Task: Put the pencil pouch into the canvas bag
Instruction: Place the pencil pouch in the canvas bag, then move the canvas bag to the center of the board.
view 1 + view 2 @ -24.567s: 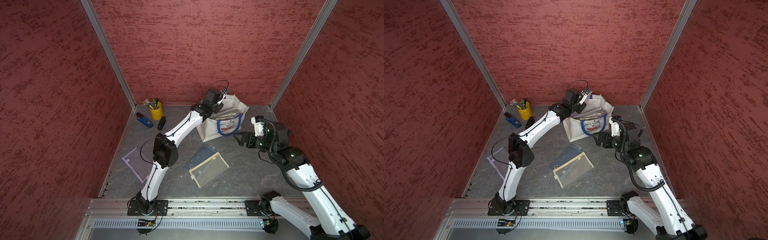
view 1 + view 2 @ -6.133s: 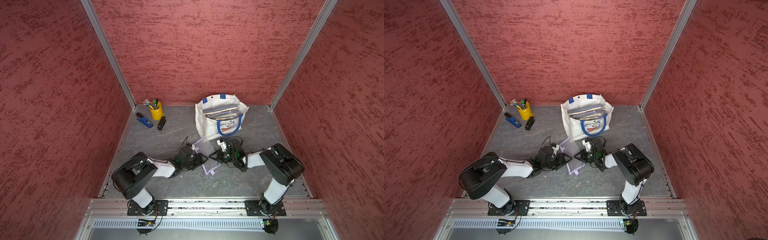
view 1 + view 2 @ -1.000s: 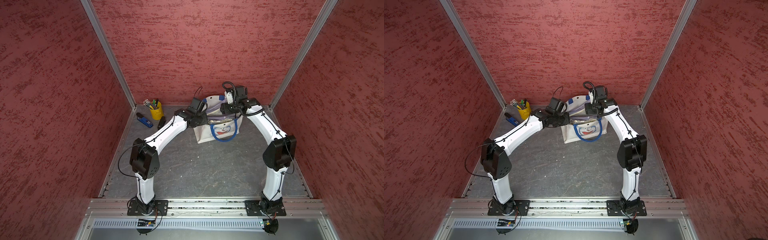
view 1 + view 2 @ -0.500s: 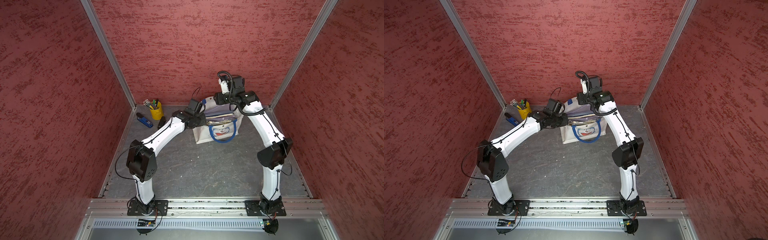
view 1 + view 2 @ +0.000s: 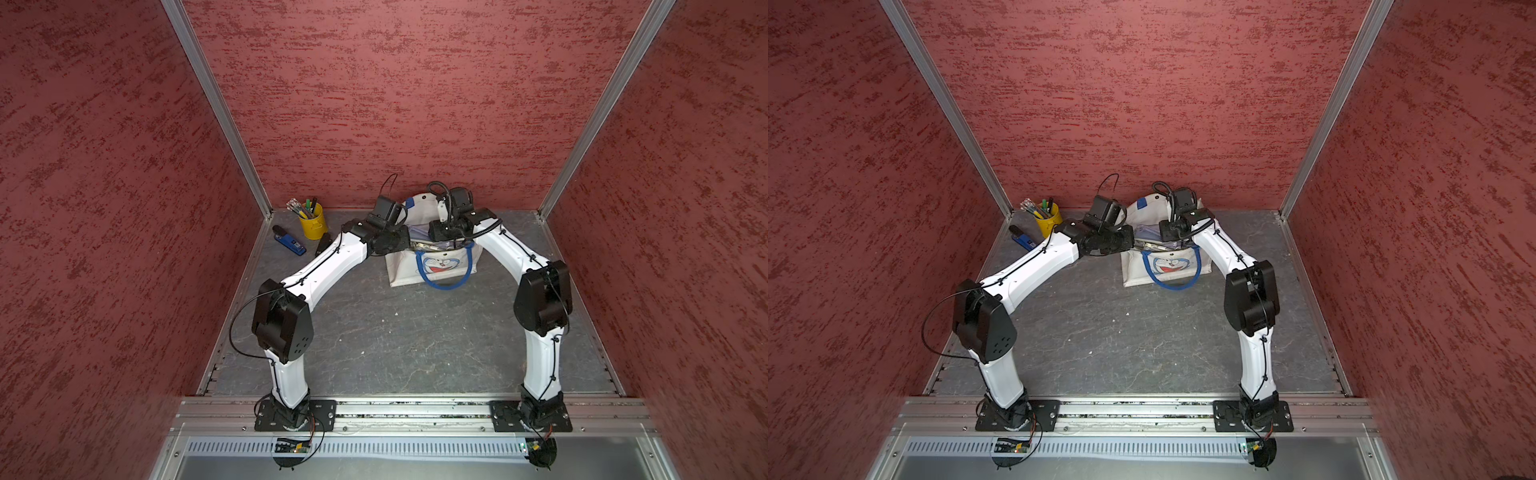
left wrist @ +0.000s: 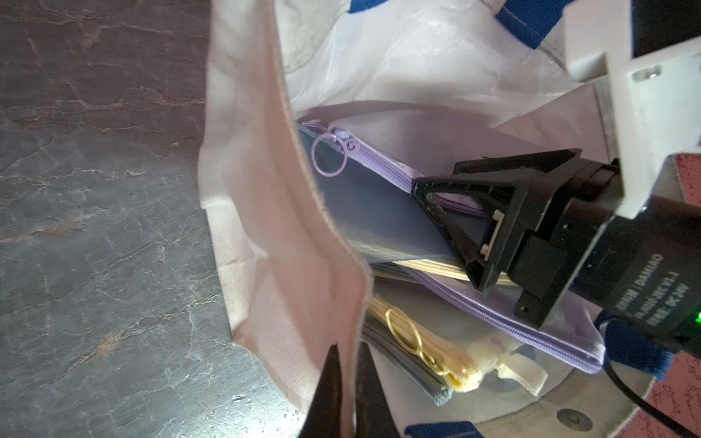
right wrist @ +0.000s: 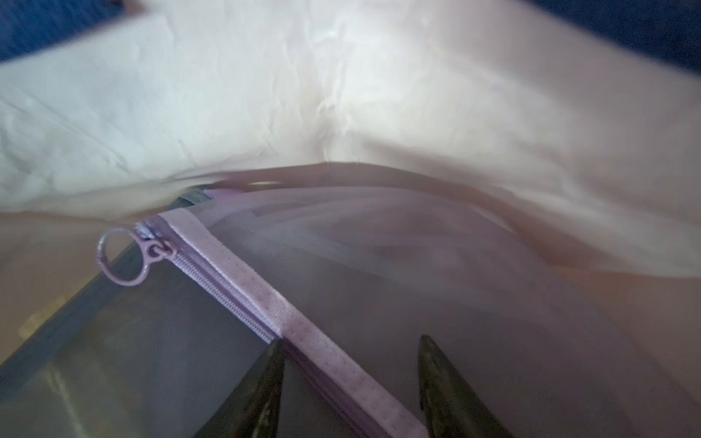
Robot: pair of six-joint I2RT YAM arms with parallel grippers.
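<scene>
The white canvas bag point(image 5: 432, 266) with blue handles and a cat face stands upright at the back, seen in both top views point(image 5: 1167, 266). My left gripper point(image 6: 347, 347) is shut on the bag's left rim point(image 6: 303, 242), pinching the canvas wall and holding the mouth apart. The pencil pouch point(image 6: 379, 212), grey mesh with a lilac zipper and ring pull, lies inside on top of other flat pouches. My right gripper point(image 7: 351, 343) is down in the bag, open. Its black fingers point(image 6: 447, 227) straddle the pouch's zipper band point(image 7: 288, 314) without pinching it.
A yellow pen cup point(image 5: 311, 220), a blue gadget point(image 5: 289, 241) and a small black object point(image 5: 323, 244) sit at the back left corner. Red walls with metal posts close in three sides. Bare grey floor point(image 5: 395, 340) stretches in front of the bag.
The right wrist rose above the bag's back half a second ago and has dropped back into its mouth, jaws somewhat narrower. The left gripper keeps its hold on the rim.
</scene>
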